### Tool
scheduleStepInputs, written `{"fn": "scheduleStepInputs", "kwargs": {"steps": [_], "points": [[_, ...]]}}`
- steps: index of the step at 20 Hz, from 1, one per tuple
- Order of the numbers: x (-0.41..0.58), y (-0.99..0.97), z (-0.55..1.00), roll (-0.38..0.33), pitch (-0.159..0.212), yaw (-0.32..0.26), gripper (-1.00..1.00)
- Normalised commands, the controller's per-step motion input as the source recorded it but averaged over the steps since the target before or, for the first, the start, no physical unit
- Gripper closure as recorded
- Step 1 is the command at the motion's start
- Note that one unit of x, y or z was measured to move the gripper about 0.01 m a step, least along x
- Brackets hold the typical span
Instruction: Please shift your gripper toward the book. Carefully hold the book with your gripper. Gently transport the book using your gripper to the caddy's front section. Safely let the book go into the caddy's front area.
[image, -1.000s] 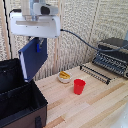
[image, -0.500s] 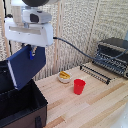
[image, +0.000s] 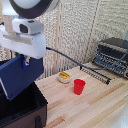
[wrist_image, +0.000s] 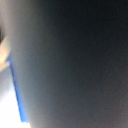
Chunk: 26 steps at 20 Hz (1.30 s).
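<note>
The arm comes down from the top of the exterior view at its left, big and close to the camera, its rounded white wrist housing above a pale flat block. Under that block sits the tool (image: 25, 61), pointing straight down. Its dark blue fingers (image: 23, 63) show only as short stubs at the top edge of the book (image: 21, 76), closed on it from above; the book hangs clear of everything else.

The book hangs tilted, one flat navy face toward the camera and its lower corner dipping toward the caddy (image: 22, 114). It is over the caddy, at the bench's (image: 95, 107) edge on the exterior view's left. The caddy is open at the top, its black walls framing a dark inside; I cannot tell which section the book is over.

A black cable (image: 62, 54) runs from the side of the pale block off to the right. Mid-bench stands a red cup (image: 79, 86), with a small bowl (image: 64, 76) of something yellow just behind it. A dark oven (image: 112, 56) sits at the back corner on the exterior view's right, a rack (image: 95, 74) lying in front of it.

The wrist view is almost all dark blur, with a blue strip (wrist_image: 16, 95) along one side.
</note>
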Motion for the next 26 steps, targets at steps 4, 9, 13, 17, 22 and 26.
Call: {"fn": "scheduleStepInputs", "kwargs": {"steps": [4,9,13,17,22,26], "points": [[-0.174,0.72,-0.01,-0.032,0.092,-0.091,1.0],[0.019,0.7,-0.14,-0.006,0.025,-0.135,1.0],[0.351,0.08,-0.23,0.047,-0.087,-0.213,1.0],[0.366,-0.01,-0.03,0.021,-0.025,-0.065,1.0],[0.157,-0.01,0.01,0.006,0.001,0.012,-1.0],[0.061,-0.16,0.09,0.039,0.001,0.08,-1.0]]}}
